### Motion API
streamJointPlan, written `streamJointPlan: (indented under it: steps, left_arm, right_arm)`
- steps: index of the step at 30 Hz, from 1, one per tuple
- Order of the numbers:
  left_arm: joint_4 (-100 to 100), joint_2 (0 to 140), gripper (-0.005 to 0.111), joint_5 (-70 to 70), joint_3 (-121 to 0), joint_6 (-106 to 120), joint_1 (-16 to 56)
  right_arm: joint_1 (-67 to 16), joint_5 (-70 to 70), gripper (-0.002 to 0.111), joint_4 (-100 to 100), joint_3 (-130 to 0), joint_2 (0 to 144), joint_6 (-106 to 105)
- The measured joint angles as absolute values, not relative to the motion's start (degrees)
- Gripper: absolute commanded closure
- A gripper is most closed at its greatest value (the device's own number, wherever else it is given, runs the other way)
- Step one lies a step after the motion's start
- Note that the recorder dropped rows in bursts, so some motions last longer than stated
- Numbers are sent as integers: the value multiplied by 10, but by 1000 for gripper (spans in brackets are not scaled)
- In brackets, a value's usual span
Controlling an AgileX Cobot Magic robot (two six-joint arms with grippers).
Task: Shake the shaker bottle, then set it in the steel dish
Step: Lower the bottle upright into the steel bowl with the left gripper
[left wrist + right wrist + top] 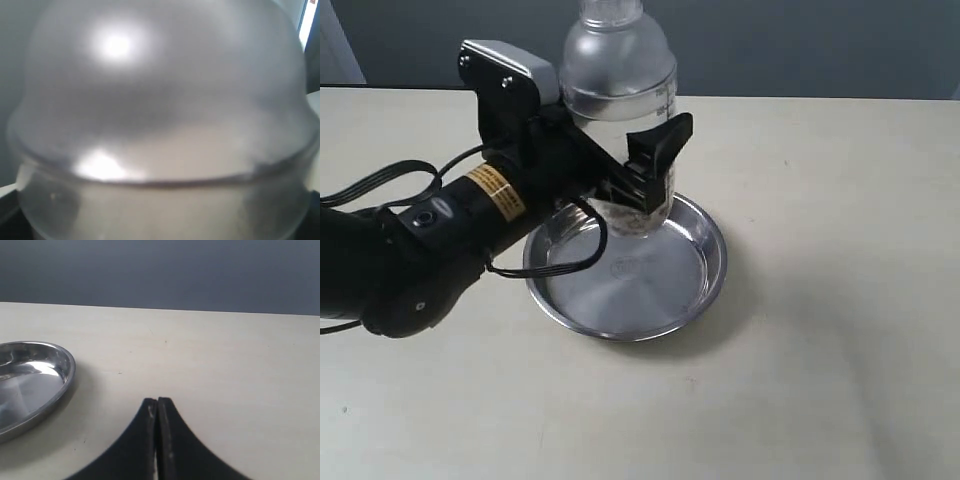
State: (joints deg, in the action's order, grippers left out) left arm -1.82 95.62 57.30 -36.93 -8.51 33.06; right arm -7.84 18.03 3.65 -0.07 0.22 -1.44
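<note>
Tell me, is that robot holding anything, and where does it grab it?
Yes: the left gripper clamps the shaker bottle around its lower body, over the steel dish. The right gripper is shut on nothing.

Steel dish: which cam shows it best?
Exterior view. The steel dish shows almost whole there: round rim, flat bottom, with the shaker bottle and the left gripper over its far side. The right wrist view catches only one edge of the dish. The left wrist view is filled by the blurred bottle, no dish.

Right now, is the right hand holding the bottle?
No, the right hand is shut on nothing above bare table, while the left hand is around the bottle.
</note>
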Motion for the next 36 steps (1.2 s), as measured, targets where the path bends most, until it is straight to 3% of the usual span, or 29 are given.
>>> streamJointPlan:
  steps: [12,36]
  left_arm:
    - [91,1053,106,632,-368,-62,331]
    - [71,1151,106,668,-370,-40,331]
  right_arm:
    - [-78,180,109,37,-1,2,-14]
    - [-78,180,109,37,-1,2,-14]
